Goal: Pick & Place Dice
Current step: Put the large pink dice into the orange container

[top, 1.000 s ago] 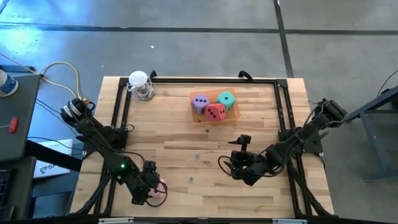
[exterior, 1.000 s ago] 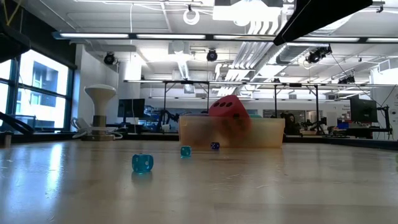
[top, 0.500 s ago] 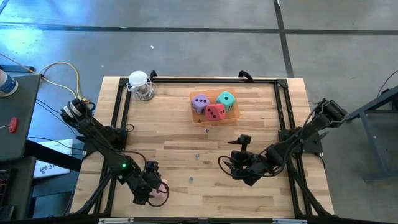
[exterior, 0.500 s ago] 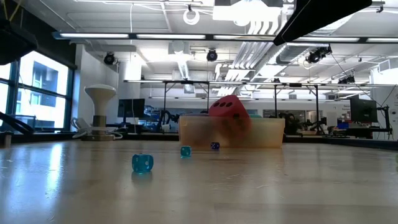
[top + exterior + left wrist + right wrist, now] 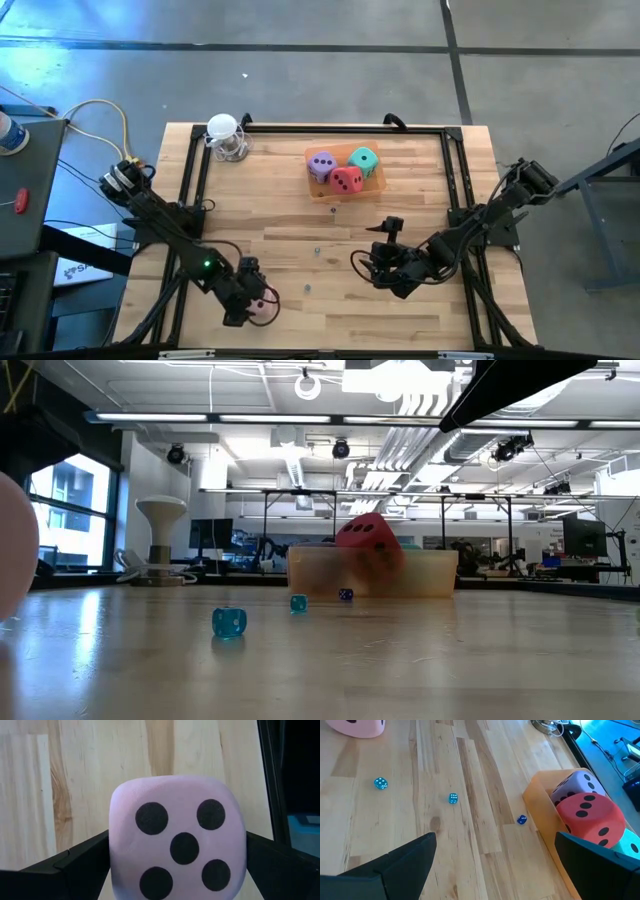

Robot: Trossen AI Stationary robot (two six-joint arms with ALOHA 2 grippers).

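Pink die (image 5: 178,839), five-pip face toward the wrist camera, sits squarely between the left gripper's (image 5: 250,302) fingers, grasped, well away from the orange tray (image 5: 375,183) of dice. Right gripper (image 5: 378,262) hangs unclenched, nearer that tray.

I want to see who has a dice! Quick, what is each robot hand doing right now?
Left gripper: closed on the pink die, holding it.
Right gripper: open, holding nothing.
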